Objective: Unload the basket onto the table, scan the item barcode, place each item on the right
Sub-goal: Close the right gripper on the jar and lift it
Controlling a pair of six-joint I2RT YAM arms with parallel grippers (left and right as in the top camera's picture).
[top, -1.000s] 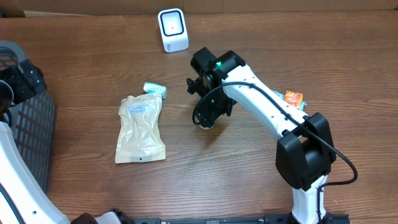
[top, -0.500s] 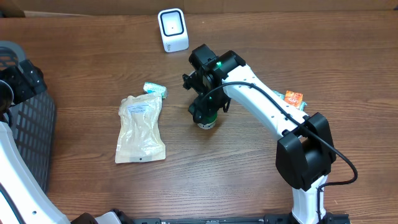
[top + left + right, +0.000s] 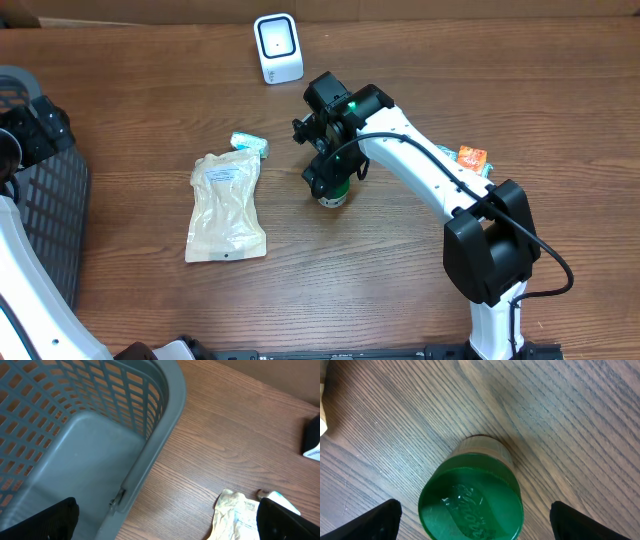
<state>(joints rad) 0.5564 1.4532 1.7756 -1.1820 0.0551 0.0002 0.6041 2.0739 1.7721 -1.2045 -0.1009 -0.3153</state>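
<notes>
Green-lidded jar (image 3: 469, 500) stands upright on the table, well apart from the scanner (image 3: 277, 47), on the robot's side of it. The right gripper (image 3: 476, 521) hangs over the jar with jaws spread wide, lid between them but not gripped. The left gripper (image 3: 165, 520) is open and empty, far from the scanner by the basket (image 3: 75, 420). Nothing scanned yet: grasp, carry and present all look left to do.

One scanner (image 3: 277, 47), one jar (image 3: 470, 502), one pouch (image 3: 226, 208), two packets (image 3: 250, 144) (image 3: 472, 157), one basket (image 3: 172, 405).
</notes>
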